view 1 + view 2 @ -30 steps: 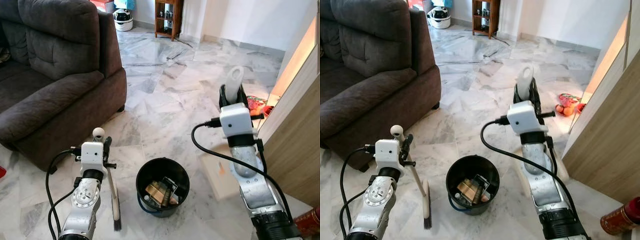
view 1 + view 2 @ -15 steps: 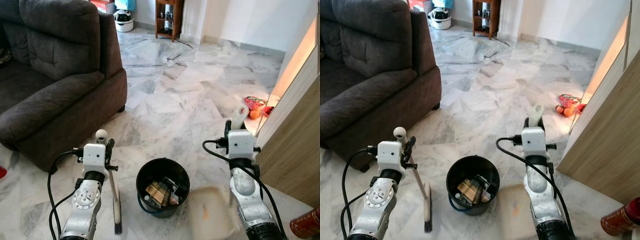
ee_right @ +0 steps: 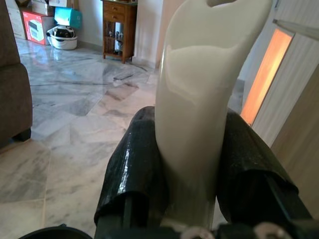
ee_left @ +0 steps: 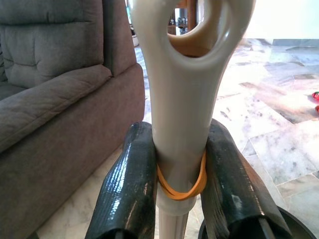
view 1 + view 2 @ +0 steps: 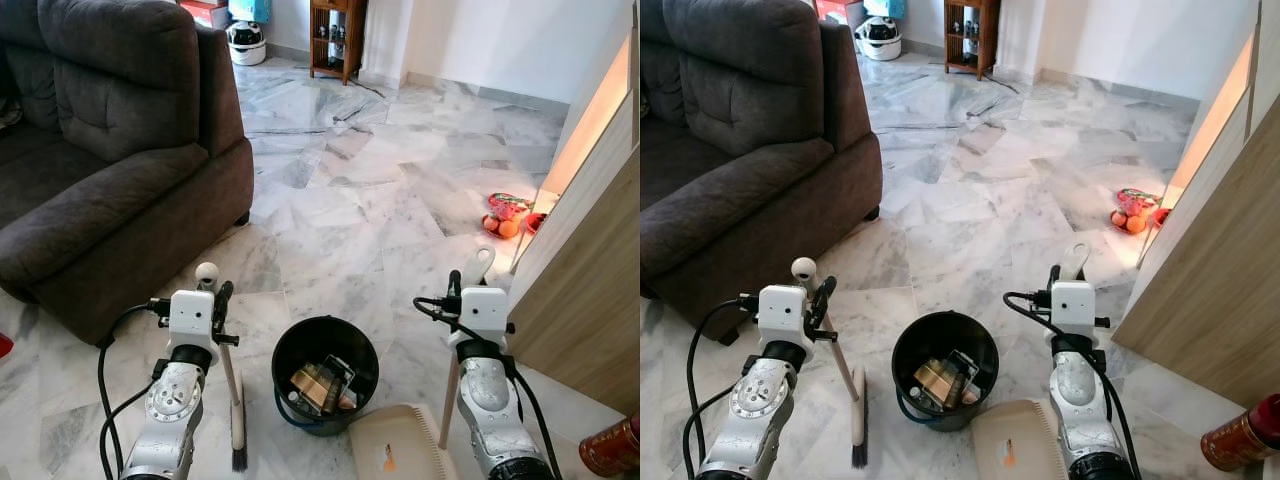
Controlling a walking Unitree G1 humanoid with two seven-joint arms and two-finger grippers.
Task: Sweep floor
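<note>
Lower left of frame: left tool [image 5: 212, 296] clamped tight on the cream handle of one brush [image 5: 237, 425], which slants down from it to bristles on the marble floor [image 5: 330, 200], just left of the one black bucket [image 5: 325, 372] holding scraps at lower centre. Lower right: right tool [image 5: 463, 282] closed on the upright cream handle of one dustpan [image 5: 395, 445], its tray lying flat on the floor just right of the bucket. One dark sofa [image 5: 110, 150] fills the upper left; a wooden panel [image 5: 590, 290] runs along the right edge.
</note>
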